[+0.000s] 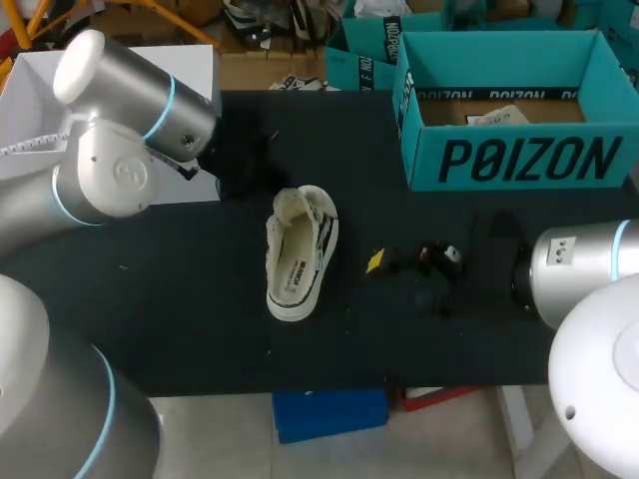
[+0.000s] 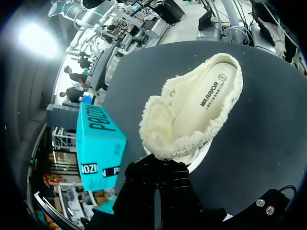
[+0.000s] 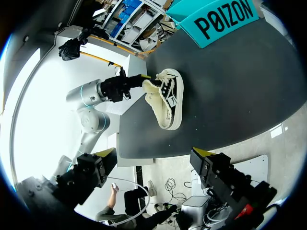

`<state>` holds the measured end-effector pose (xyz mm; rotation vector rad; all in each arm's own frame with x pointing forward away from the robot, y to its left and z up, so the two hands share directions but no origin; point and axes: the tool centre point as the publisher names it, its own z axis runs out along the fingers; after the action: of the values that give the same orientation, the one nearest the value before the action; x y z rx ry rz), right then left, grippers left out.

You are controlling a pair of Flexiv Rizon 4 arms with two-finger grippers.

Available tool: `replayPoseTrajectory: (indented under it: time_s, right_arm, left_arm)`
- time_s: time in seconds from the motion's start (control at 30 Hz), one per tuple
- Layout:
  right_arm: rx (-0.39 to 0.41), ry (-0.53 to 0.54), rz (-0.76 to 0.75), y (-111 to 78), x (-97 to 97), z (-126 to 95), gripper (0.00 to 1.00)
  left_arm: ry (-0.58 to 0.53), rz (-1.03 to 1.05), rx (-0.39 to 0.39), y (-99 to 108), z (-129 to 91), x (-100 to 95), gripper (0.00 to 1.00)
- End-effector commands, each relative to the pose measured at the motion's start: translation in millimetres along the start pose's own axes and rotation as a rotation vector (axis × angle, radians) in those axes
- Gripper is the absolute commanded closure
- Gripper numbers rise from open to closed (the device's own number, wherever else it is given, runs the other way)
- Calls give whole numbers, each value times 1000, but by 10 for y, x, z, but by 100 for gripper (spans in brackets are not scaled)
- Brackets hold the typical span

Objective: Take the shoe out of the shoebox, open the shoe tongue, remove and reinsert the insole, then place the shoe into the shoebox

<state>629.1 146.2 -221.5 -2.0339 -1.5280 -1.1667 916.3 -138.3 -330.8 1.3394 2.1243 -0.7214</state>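
The shoe (image 1: 300,254) lay out on the black tabletop (image 1: 180,319), near the middle. It was well apart from the blue shoebox (image 1: 514,165), which sat at the far right. So I judged the first step done: the shoe was out of its box.

My left tool (image 2: 157,167) was right at the far end of the shoe, against its fluffy edge. That edge hid the tips, so I could not tell if the tool was pinching the shoe or only touching it.

My right tool (image 3: 154,154) was spread wide and held nothing. It hung over the tabletop to the right of the shoe and did not touch it.

The shoe looked wide open at the top. I thought the tongue was pulled back, but I was not sure. The insole (image 2: 206,96) lay flat inside the shoe. I could not tell if it had been taken out and put back, or if that job was yet to come.

One job was plainly left: the shoe was not yet back in the shoebox.
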Motion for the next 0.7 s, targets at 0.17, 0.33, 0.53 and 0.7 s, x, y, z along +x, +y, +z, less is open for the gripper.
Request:
replayPoseTrajectory:
  time_s: [0.17,0.33,0.53,0.7]
  right_arm:
    - [14,204,13,-1,-71,-8,0]
    - [14,204,13,-1,-71,-8,0]
    - [14,204,13,-1,-71,-8,0]
    - [14,204,13,-1,-71,-8,0]
  left_arm:
    - [-28,-11,31,-143,-27,74,100]
    - [-30,-31,44,-252,-46,235,100]
    - [-28,-43,54,-342,-57,371,100]
    - [-24,-44,61,-412,-65,419,100]
